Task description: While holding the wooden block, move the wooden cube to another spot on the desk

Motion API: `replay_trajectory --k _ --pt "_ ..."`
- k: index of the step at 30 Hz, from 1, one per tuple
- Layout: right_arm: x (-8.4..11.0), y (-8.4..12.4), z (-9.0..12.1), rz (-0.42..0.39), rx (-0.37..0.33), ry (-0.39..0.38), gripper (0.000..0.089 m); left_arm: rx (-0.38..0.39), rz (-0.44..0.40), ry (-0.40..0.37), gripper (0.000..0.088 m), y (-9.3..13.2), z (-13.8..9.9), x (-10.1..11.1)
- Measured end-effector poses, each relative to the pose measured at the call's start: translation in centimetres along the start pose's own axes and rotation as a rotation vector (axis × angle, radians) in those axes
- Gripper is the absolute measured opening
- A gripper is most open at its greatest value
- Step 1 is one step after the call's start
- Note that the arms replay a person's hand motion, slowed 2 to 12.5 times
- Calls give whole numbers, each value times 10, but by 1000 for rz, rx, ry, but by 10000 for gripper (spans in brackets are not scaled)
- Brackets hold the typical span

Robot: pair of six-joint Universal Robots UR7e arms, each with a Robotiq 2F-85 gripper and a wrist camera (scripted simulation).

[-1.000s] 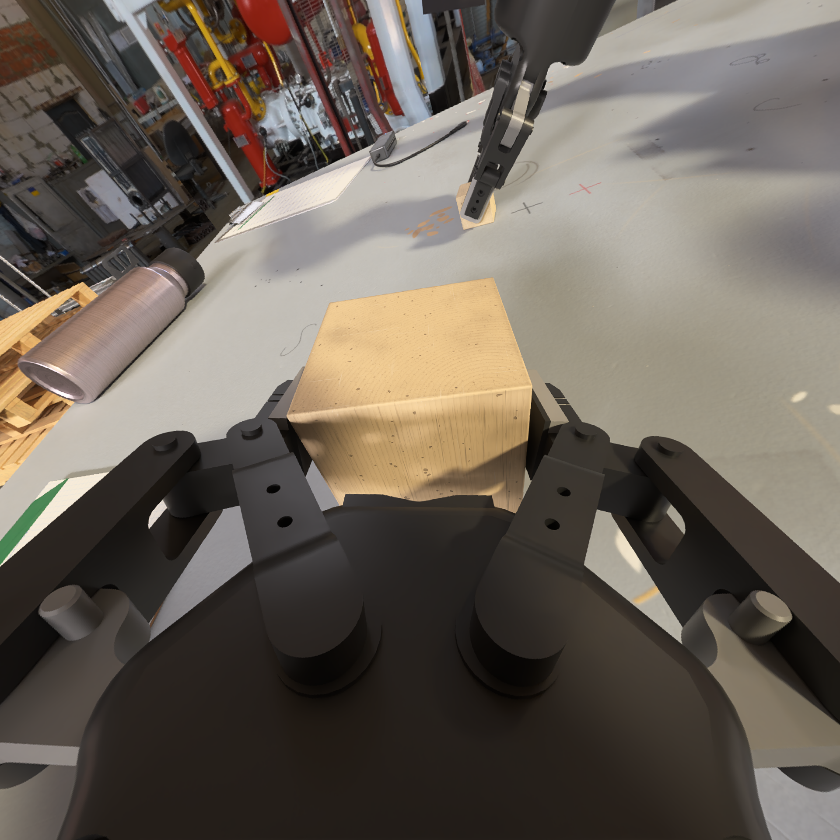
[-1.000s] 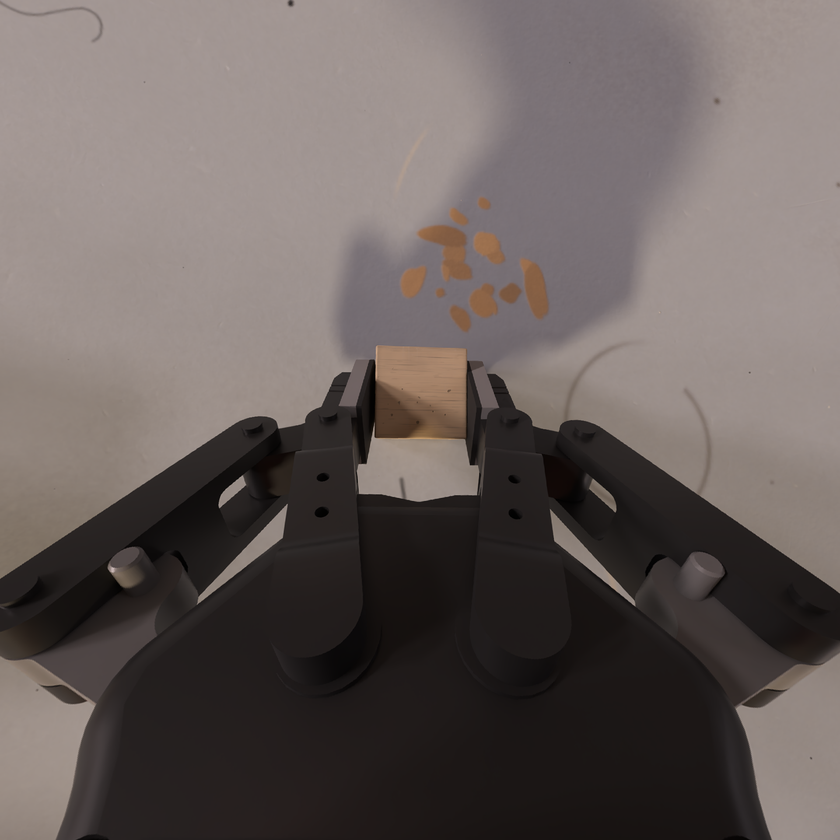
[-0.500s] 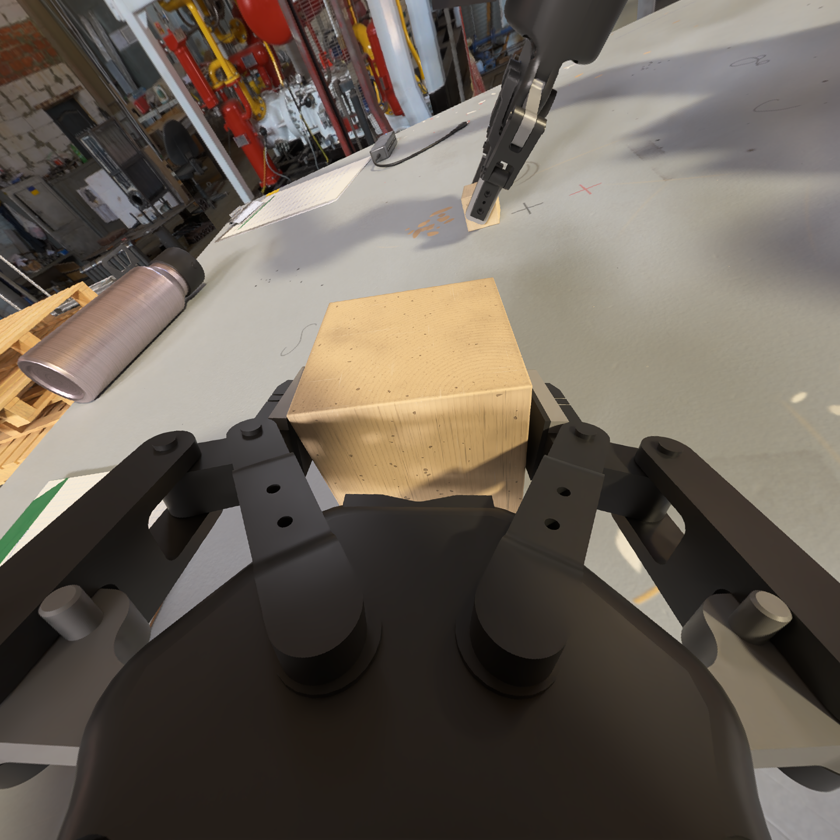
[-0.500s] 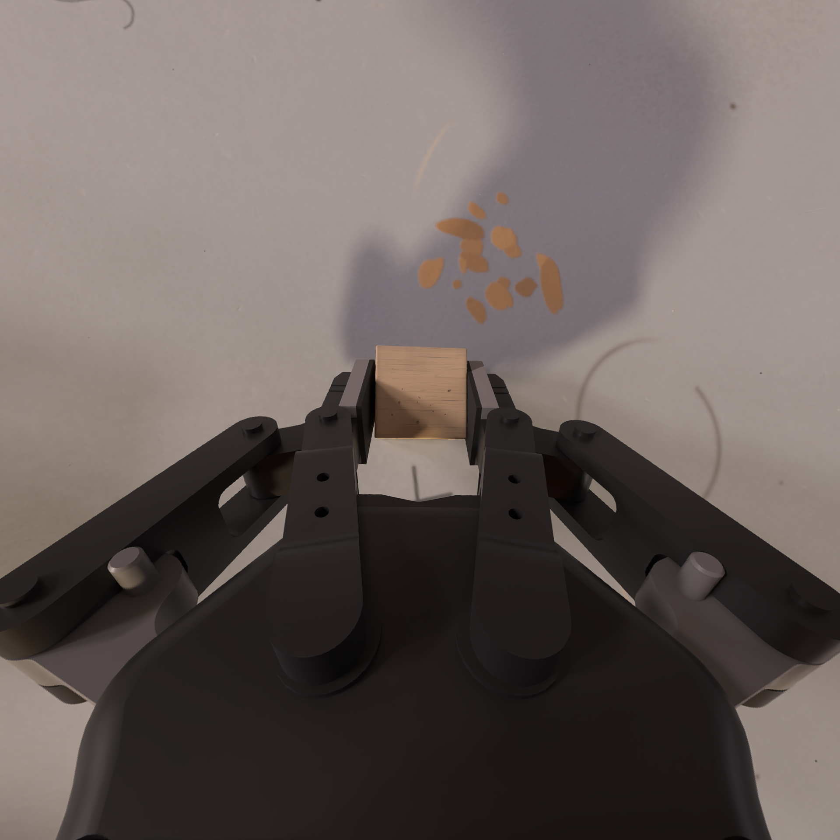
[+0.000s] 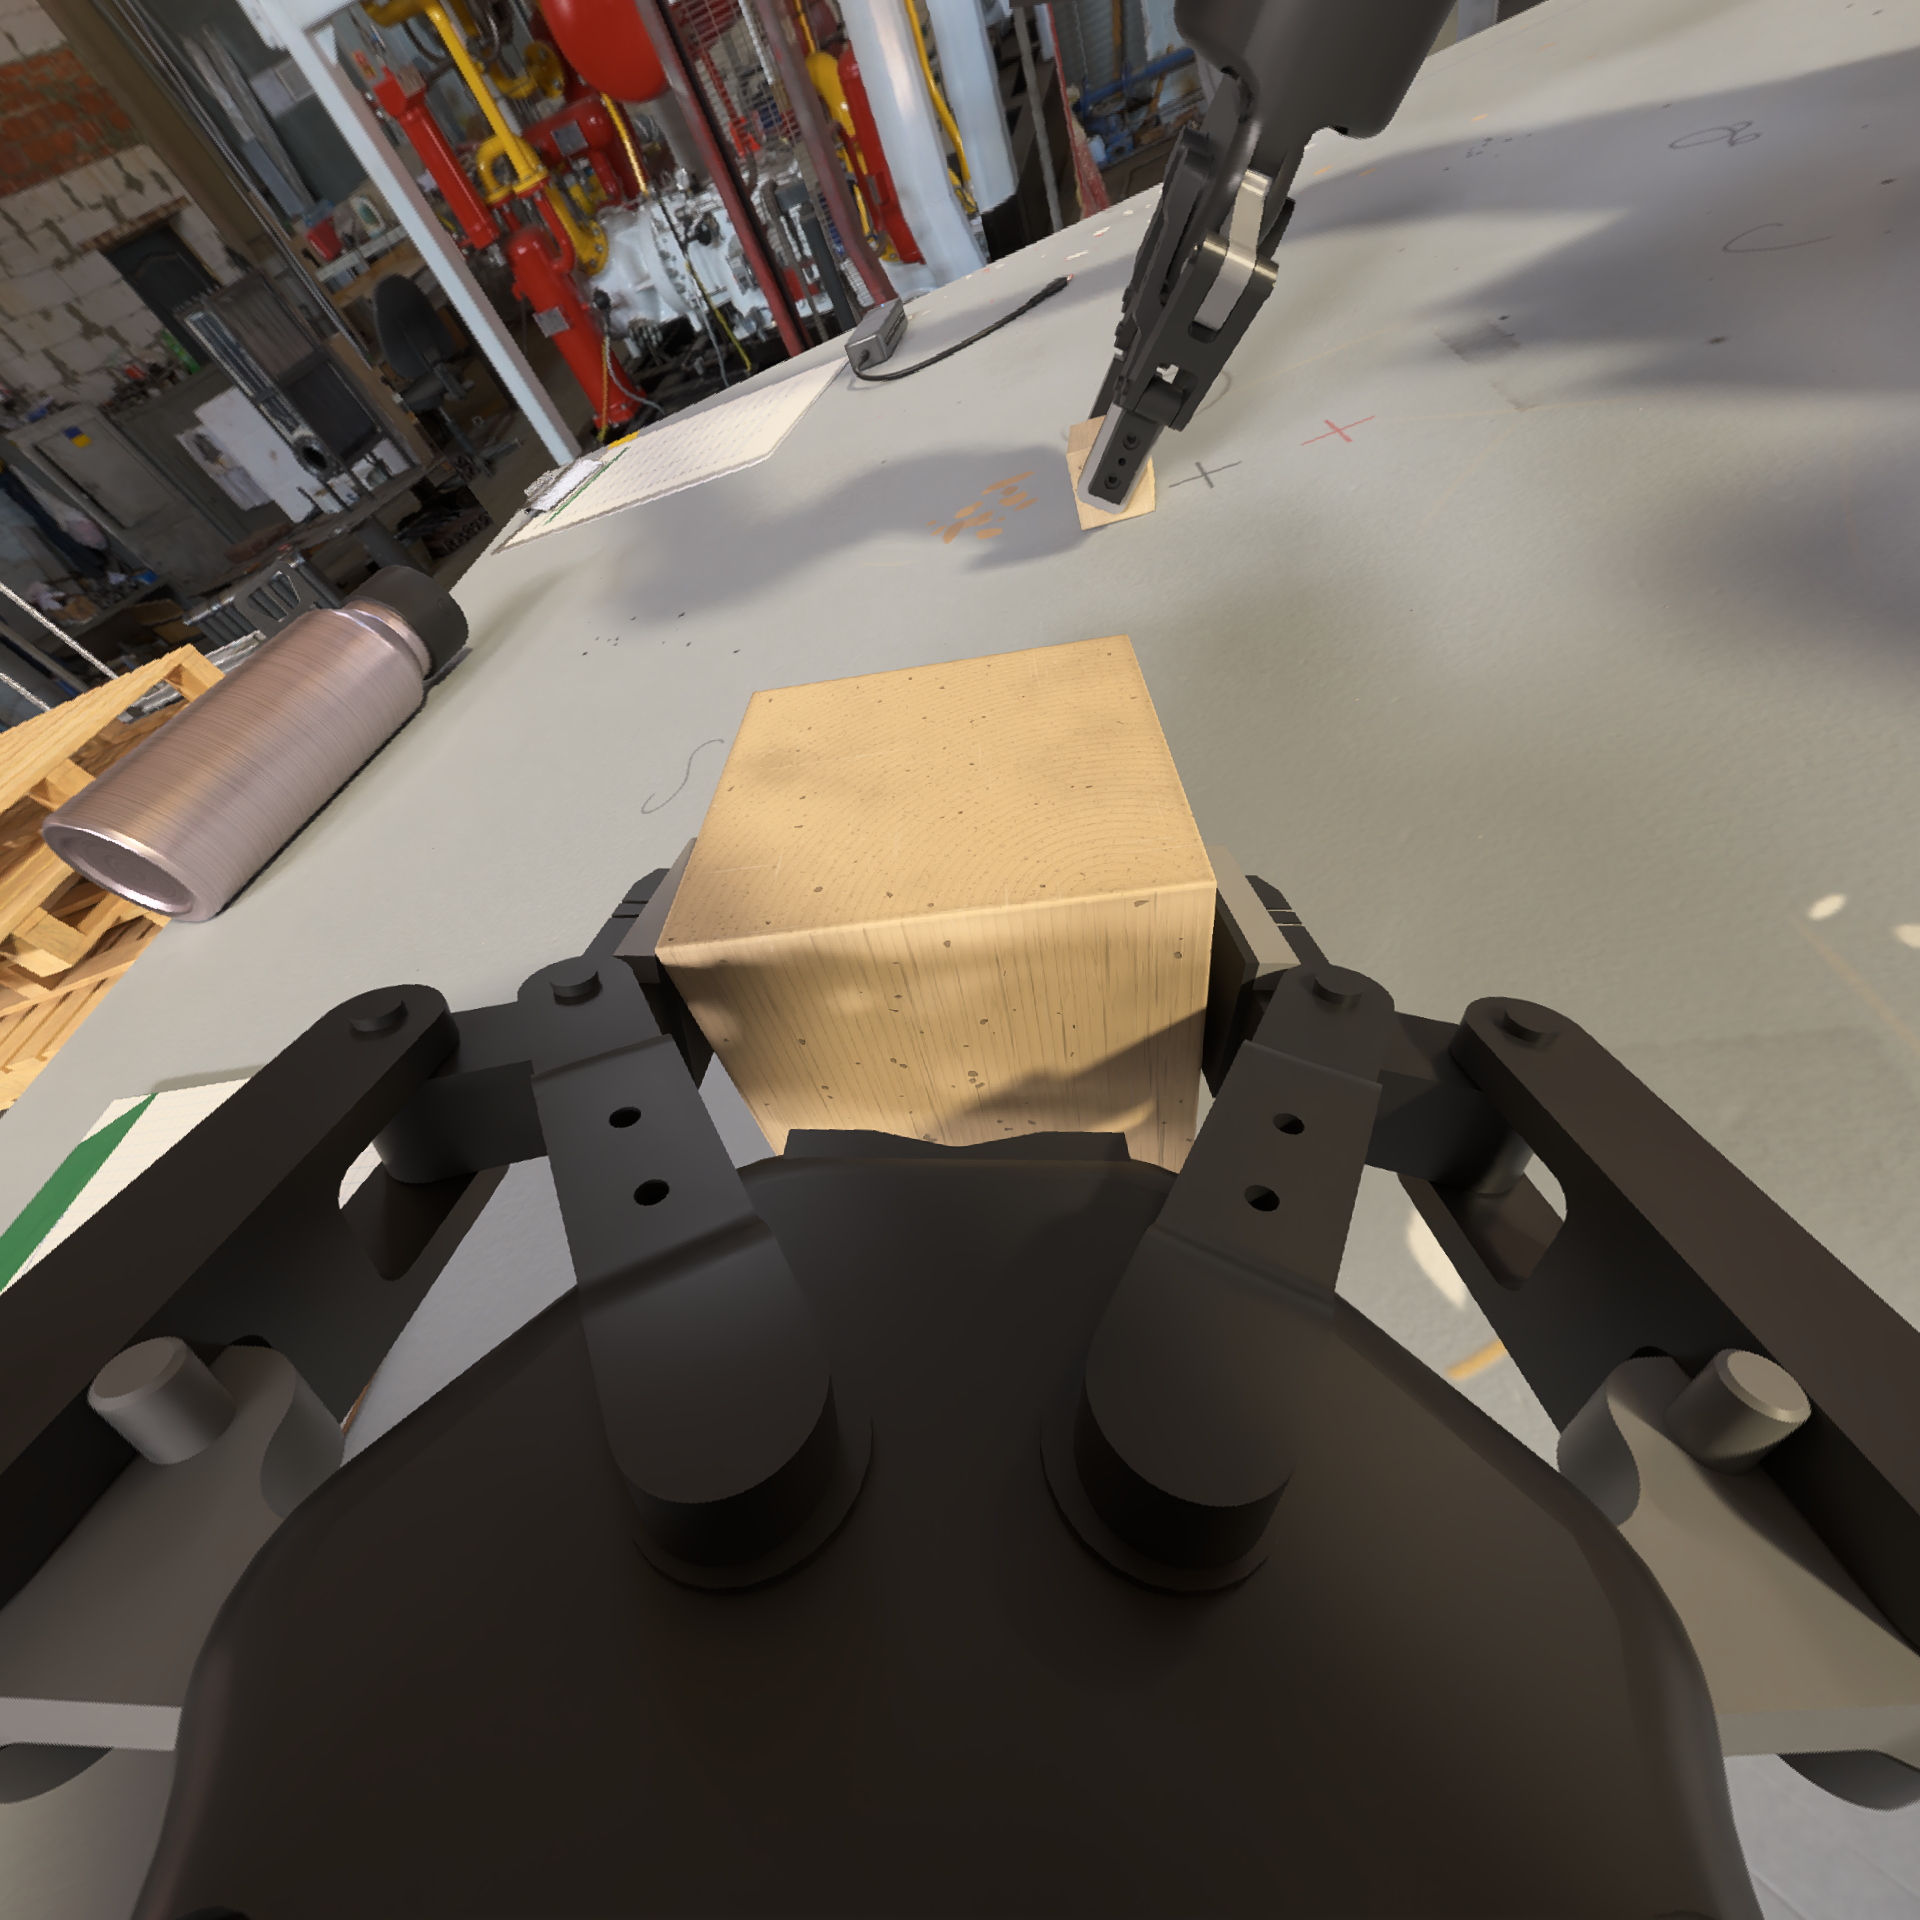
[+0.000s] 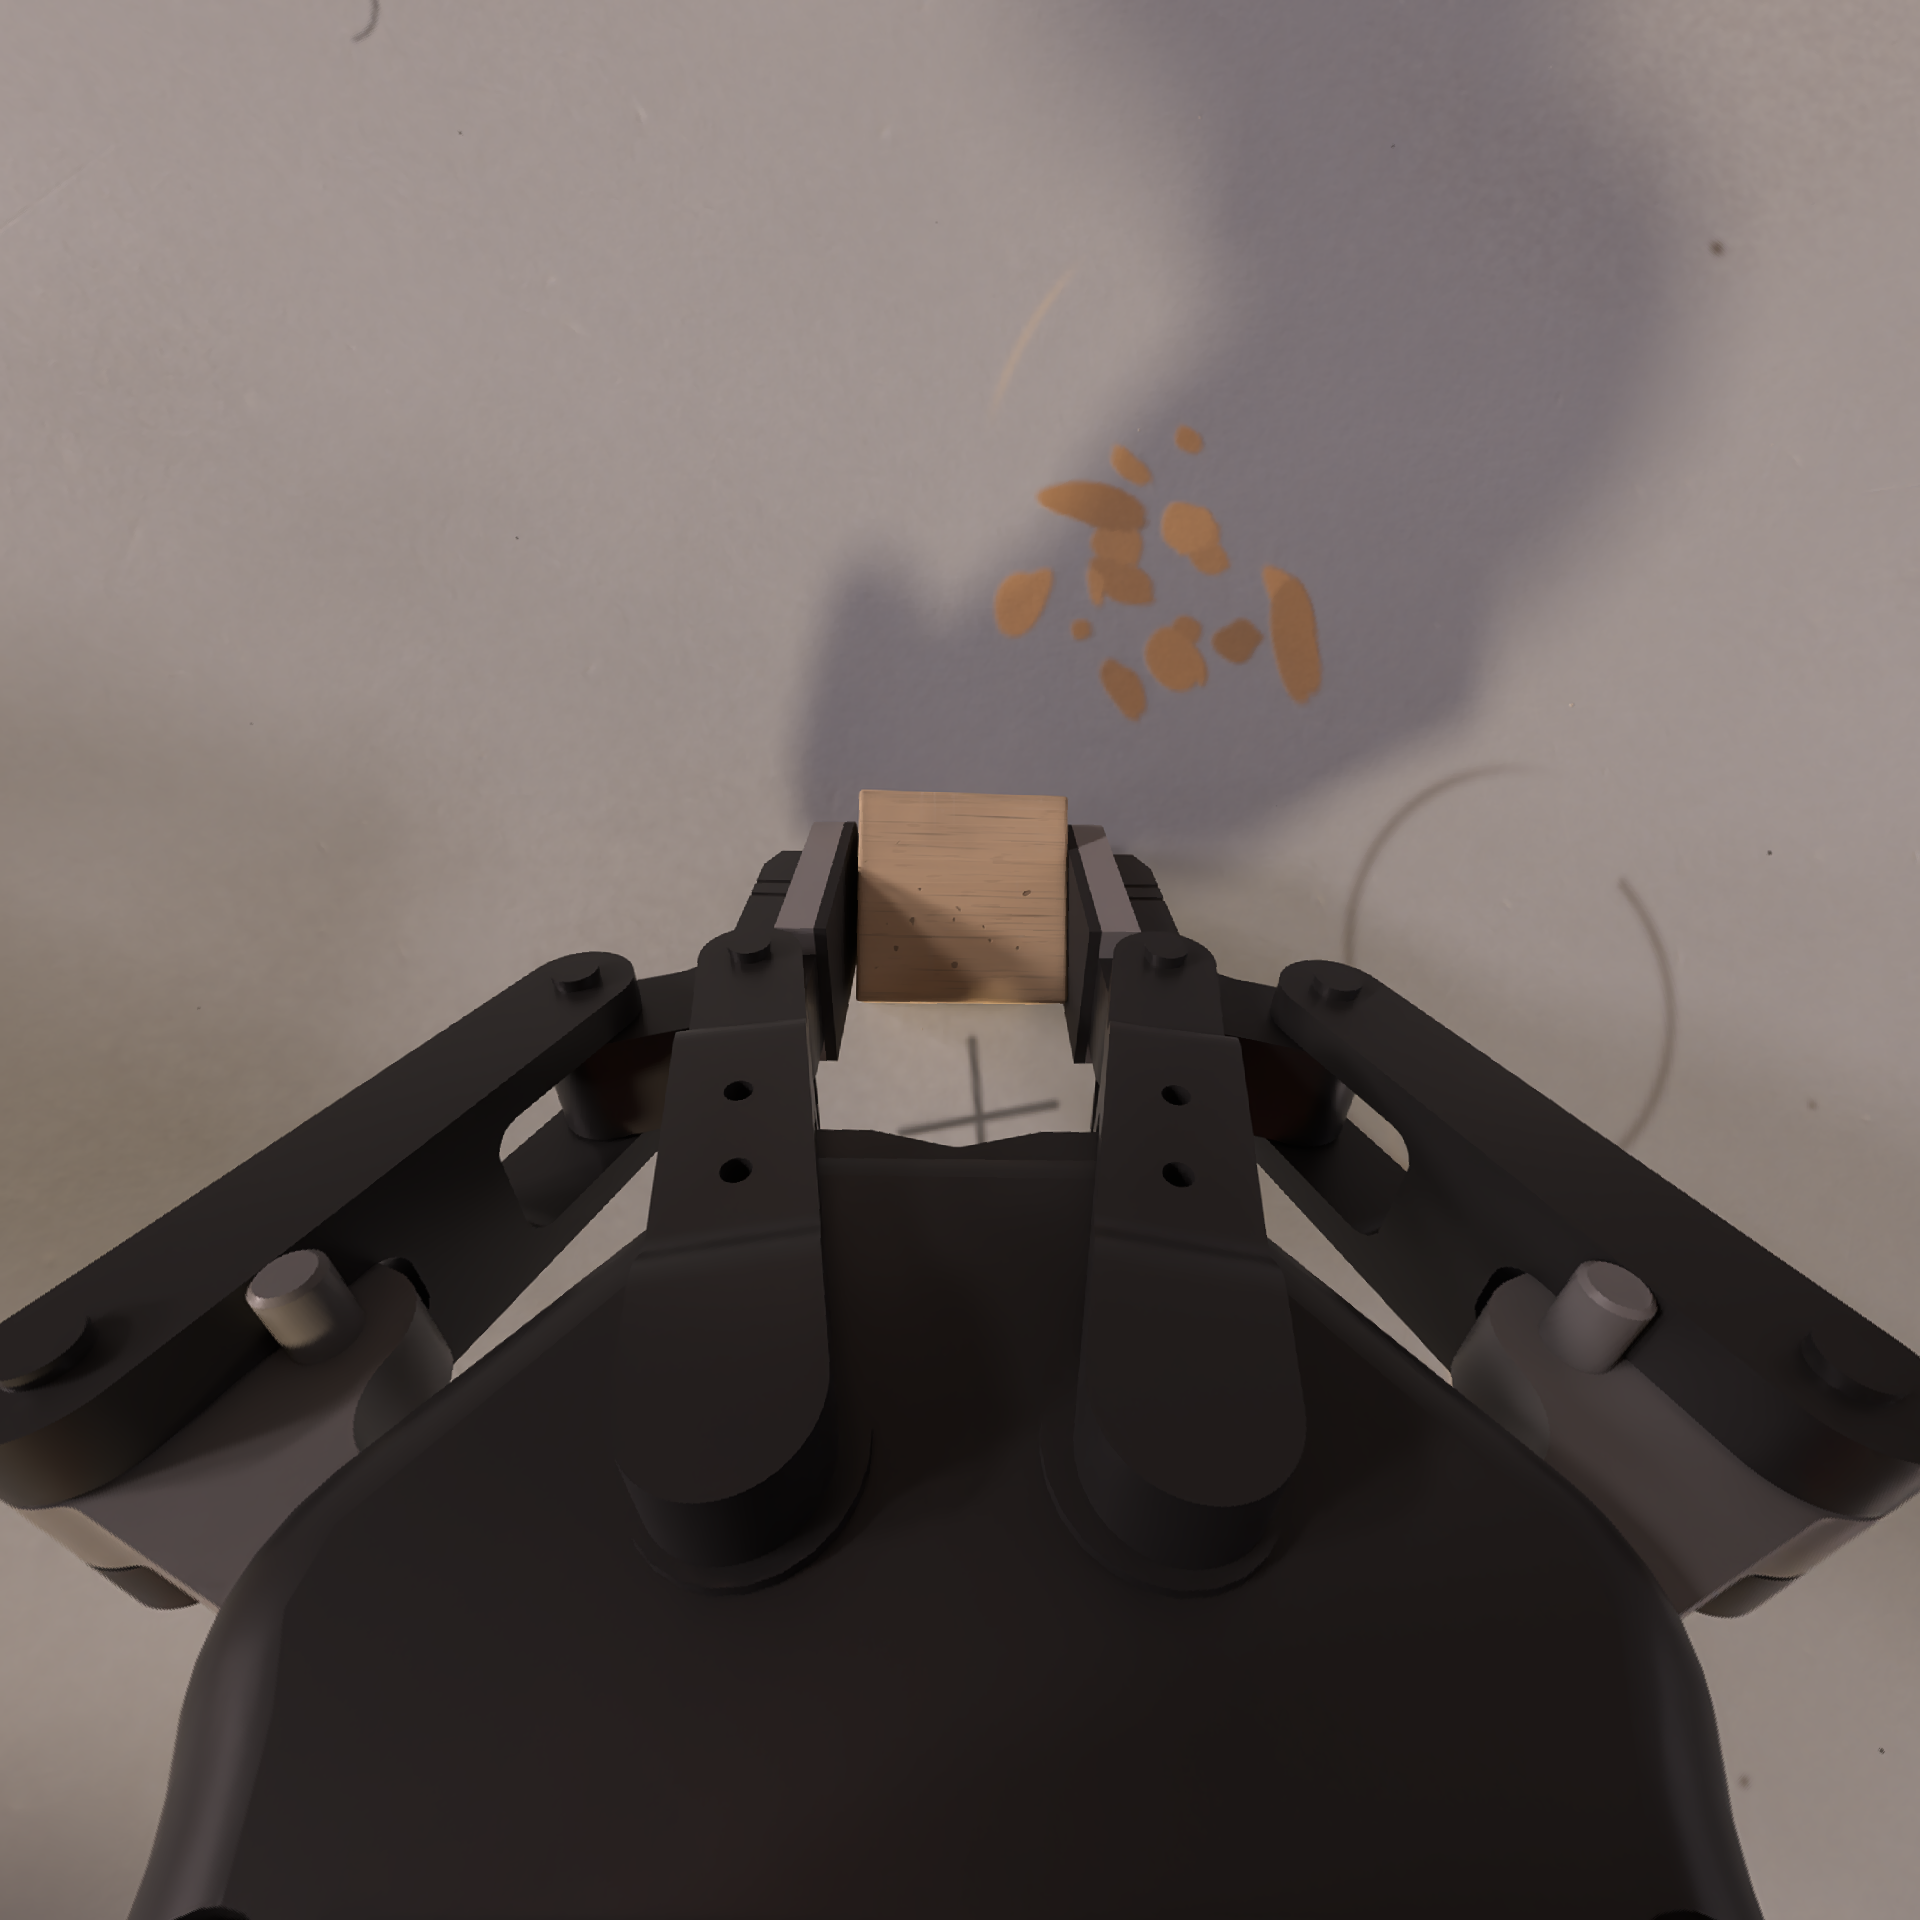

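My left gripper [image 5: 951,920] is shut on the large wooden block [image 5: 935,831], one finger on each side, low over the grey desk [image 5: 1455,727]. My right gripper [image 6: 961,894] is shut on the small wooden cube [image 6: 961,904]. In the left wrist view the right gripper [image 5: 1117,483] points down at the far side of the desk with the cube [image 5: 1140,506] at its tips, close to the surface. I cannot tell whether the cube touches the desk.
A metal bottle [image 5: 249,758] lies at the left desk edge. A white pad [image 5: 675,457] and a cabled adapter [image 5: 878,343] lie far left. Orange spots [image 6: 1153,592] lie just beyond the cube, and a black cross [image 6: 977,1112] is under the right gripper.
The right gripper has carried the cube to the right in the left wrist view; the black cross has come into sight beneath it. The left gripper and block have not moved.
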State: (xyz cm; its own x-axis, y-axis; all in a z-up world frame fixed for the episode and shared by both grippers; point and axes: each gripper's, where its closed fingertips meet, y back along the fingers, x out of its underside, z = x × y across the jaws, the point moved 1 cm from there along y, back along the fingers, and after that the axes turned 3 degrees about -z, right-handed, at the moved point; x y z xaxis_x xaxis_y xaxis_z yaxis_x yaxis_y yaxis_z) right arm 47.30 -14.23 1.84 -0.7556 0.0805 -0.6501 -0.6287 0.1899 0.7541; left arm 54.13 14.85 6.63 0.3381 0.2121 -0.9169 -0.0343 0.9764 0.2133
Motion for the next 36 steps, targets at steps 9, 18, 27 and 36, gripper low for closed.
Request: replay_trajectory --k 9,18,27,36 --pt "2 2 3 -14 -13 16 336 0 0 0 697 0 0 0" --pt "3 6 5 -43 -13 39 336 0 0 2 697 0 0 0" --pt "2 13 4 -88 -3 33 336 0 -1 4 697 0 0 0" --pt "7 22 9 -94 -30 25 336 1 0 1 697 0 0 0"
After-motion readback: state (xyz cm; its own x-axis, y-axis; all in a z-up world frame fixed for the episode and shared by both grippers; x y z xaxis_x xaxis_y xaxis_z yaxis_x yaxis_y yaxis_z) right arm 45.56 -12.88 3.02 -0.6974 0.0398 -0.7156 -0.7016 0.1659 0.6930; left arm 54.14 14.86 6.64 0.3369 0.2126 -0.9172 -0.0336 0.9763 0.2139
